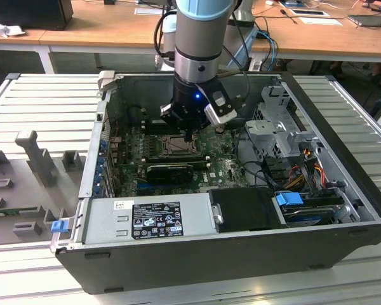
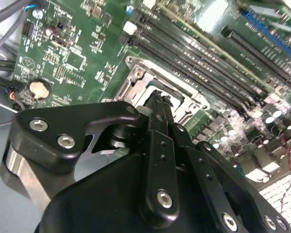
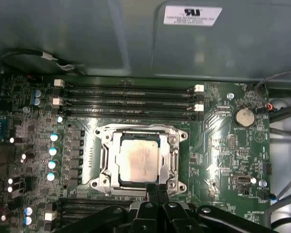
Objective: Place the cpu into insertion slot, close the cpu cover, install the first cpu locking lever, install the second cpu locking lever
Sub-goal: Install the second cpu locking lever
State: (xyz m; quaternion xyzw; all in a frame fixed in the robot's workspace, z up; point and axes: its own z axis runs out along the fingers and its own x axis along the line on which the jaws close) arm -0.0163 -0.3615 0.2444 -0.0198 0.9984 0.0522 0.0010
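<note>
Small flat square cpu with silver-grey metal top [image 3: 138, 160] already sits inside the square black insertion slot [image 3: 105, 160], mid-board on the green circuit board [image 3: 218, 126], between the rows of long black memory slots [image 3: 128, 97]. Thin dark-grey metal cpu cover frame [image 3: 172, 158] looks down around the chip, window showing the chip top. Black gripper [image 3: 156, 188] hovers at the socket edge, fingers pressed together, nothing held; in the second wrist view its tip [image 2: 157, 99] is just above the socket rim. Judged step: cover closed or nearly, locking levers in hand. Lever positions too hard to tell. Next move needs a precise push on a thin lever near the socket edge.
</note>
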